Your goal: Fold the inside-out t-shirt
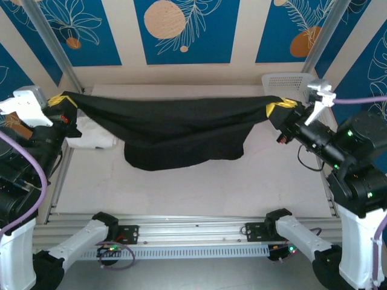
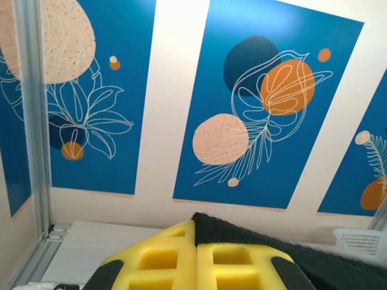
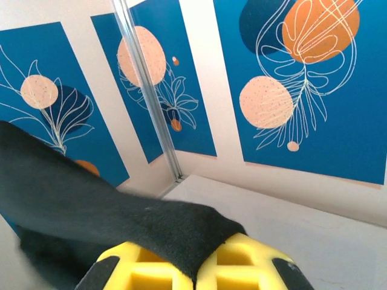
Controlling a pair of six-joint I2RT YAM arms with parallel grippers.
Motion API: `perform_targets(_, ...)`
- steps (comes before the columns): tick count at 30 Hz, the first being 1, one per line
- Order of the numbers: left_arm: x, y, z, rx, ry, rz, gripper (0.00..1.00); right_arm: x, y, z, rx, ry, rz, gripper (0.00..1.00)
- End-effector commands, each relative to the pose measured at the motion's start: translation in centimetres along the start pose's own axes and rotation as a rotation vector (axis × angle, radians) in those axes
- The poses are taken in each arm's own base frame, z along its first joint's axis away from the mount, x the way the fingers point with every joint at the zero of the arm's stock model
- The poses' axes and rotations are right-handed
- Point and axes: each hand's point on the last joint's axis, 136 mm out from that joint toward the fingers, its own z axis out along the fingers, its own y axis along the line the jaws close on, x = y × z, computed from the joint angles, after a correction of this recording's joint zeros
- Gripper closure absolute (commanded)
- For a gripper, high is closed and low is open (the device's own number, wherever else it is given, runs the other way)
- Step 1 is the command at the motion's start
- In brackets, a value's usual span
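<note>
Top view: black t-shirt (image 1: 175, 127) strung across the upper middle of frame, left gripper (image 1: 63, 101) and right gripper (image 1: 281, 109) each clamped on a corner. Its middle sags above the surface (image 1: 181, 193). White garment (image 1: 91, 138) sits under its left end.
Left wrist: yellow pads (image 2: 181, 241) pressed together, black cloth at lower right.
Right wrist: cloth pinched between the pads, trailing to lower left.

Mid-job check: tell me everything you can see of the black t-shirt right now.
The t-shirt is plain black soft cloth, no print showing. It is stretched wide above the table, one end pinched in the shut left gripper, the other in the shut right gripper. Its top edge runs nearly taut; the middle sags in folds and its lower part hangs free above the table.
</note>
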Motion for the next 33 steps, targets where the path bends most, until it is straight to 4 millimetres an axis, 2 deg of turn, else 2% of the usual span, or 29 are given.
perform_targets(1, 8.7, 1.0, 5.9, -0.107, 0.251, 0.120, 1.00, 4.0, -4.0, 3.6, 0.105, 0.128, 0.074, 1.00)
perform_targets(3, 11.6, 1.4, 8.7, -0.152, 0.300, 0.153, 1.00, 5.8, -6.2, 6.2, 0.138, 0.180, 0.106, 1.00)
perform_targets(5, 14.0, 1.8, 12.2, -0.190, 0.347, 0.176, 1.00, 7.0, -8.9, 9.6, 0.152, 0.208, 0.153, 1.00)
perform_targets(7, 14.7, 2.0, 15.7, -0.203, 0.375, 0.163, 1.00, 6.3, -11.3, 12.7, 0.138, 0.192, 0.199, 1.00)
perform_targets(9, 13.2, 1.6, 18.7, -0.191, 0.360, 0.142, 1.00, 3.8, -13.0, 15.2, 0.115, 0.144, 0.218, 1.00)
perform_targets(10, 11.3, 1.1, 20.0, -0.176, 0.328, 0.126, 1.00, 1.6, -13.6, 16.1, 0.104, 0.104, 0.211, 1.00)
perform_targets(12, 6.3, -0.1, 21.0, -0.138, 0.238, 0.100, 1.00, -2.8, -13.6, 16.7, 0.079, 0.018, 0.176, 1.00)
perform_targets(15, -2.6, -2.3, 19.3, -0.063, 0.043, 0.058, 1.00, -9.5, -11.6, 15.4, 0.037, -0.122, 0.095, 1.00)
perform_targets(16, -5.6, -2.8, 18.0, -0.035, -0.034, 0.044, 1.00, -11.3, -10.6, 14.6, 0.027, -0.167, 0.063, 1.00)
perform_targets(18, -10.2, -3.7, 14.9, 0.016, -0.166, 0.019, 1.00, -13.9, -8.9, 12.7, 0.011, -0.238, 0.010, 1.00)
perform_targets(20, -13.2, -4.2, 11.7, 0.063, -0.260, 0.004, 1.00, -15.6, -7.2, 10.9, -0.005, -0.289, -0.031, 1.00)
perform_targets(22, -14.5, -4.3, 8.7, 0.089, -0.298, -0.003, 1.00, -16.1, -5.8, 9.5, -0.027, -0.315, -0.060, 1.00)
perform_targets(25, -12.9, -4.3, 6.0, 0.124, -0.265, -0.005, 1.00, -14.3, -5.2, 8.6, -0.033, -0.279, -0.057, 1.00)
perform_targets(27, -9.7, -3.9, 5.3, 0.134, -0.191, -0.012, 1.00, -11.7, -5.9, 8.6, -0.012, -0.219, -0.024, 1.00)
perform_targets(29, -4.4, -4.0, 5.4, 0.174, -0.069, -0.044, 1.00, -7.9, -6.9, 8.7, 0.012, -0.141, 0.040, 1.00)
perform_targets(30, -0.8, -4.0, 5.4, 0.201, 0.009, -0.076, 1.00, -5.5, -7.5, 8.7, 0.023, -0.094, 0.076, 1.00)
perform_targets(32, 7.0, -4.5, 5.3, 0.266, 0.184, -0.137, 1.00, -0.3, -8.9, 8.6, 0.057, -0.004, 0.161, 1.00)
perform_targets(33, 12.0, -4.6, 5.0, 0.296, 0.297, -0.178, 1.00, 2.8, -9.7, 8.6, 0.076, 0.046, 0.210, 1.00)
